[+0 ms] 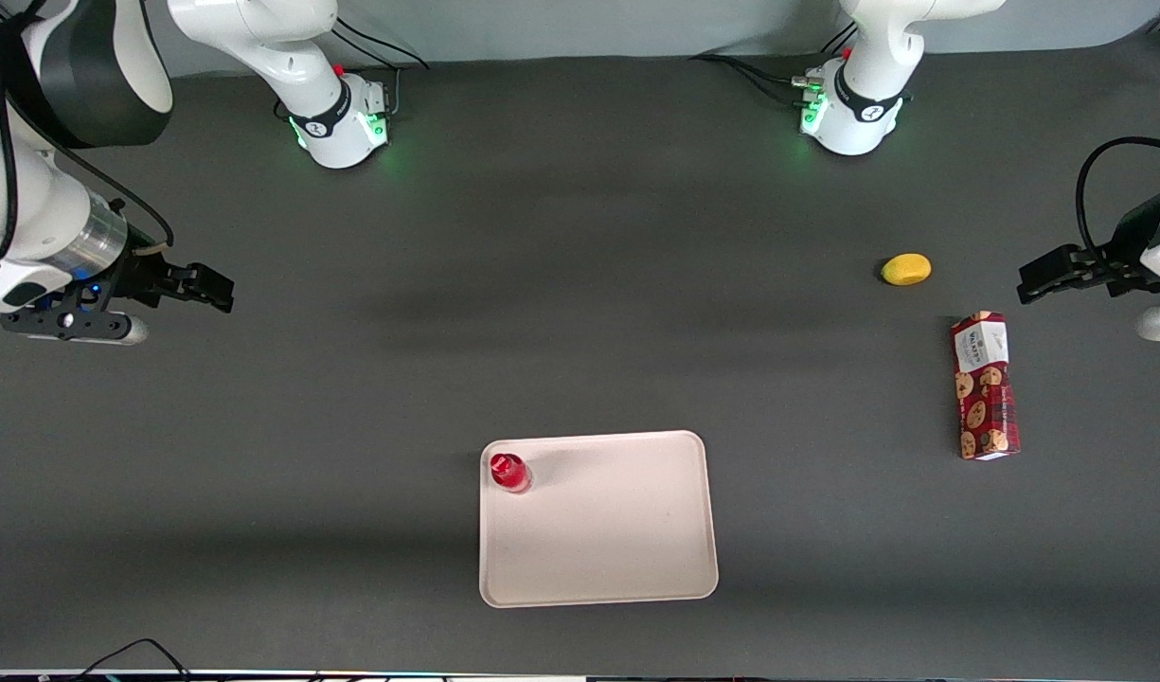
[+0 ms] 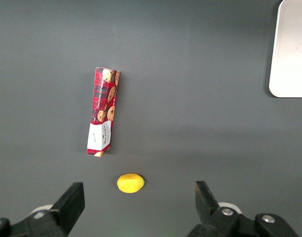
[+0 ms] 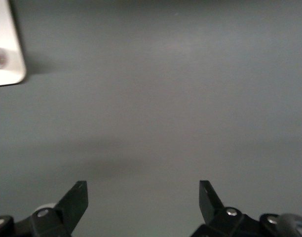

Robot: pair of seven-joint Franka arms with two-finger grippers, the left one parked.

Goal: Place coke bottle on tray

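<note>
Red coke bottle upright in tray corner; gripper wide, empty, well apart.

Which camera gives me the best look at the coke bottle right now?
Front view: the bottle stands whole and upright in a corner of the tray. The right wrist view catches only a red sliver; the left wrist view misses it. The open hand hangs well clear of it.

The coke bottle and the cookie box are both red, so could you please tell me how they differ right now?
The coke bottle stands upright on a corner of the tray; the cookie box lies flat on the table toward the parked arm's end. The bottle is much smaller and plain glossy red; the box is long and cookie-patterned. Neither is held: the open gripper is far from both.
</note>
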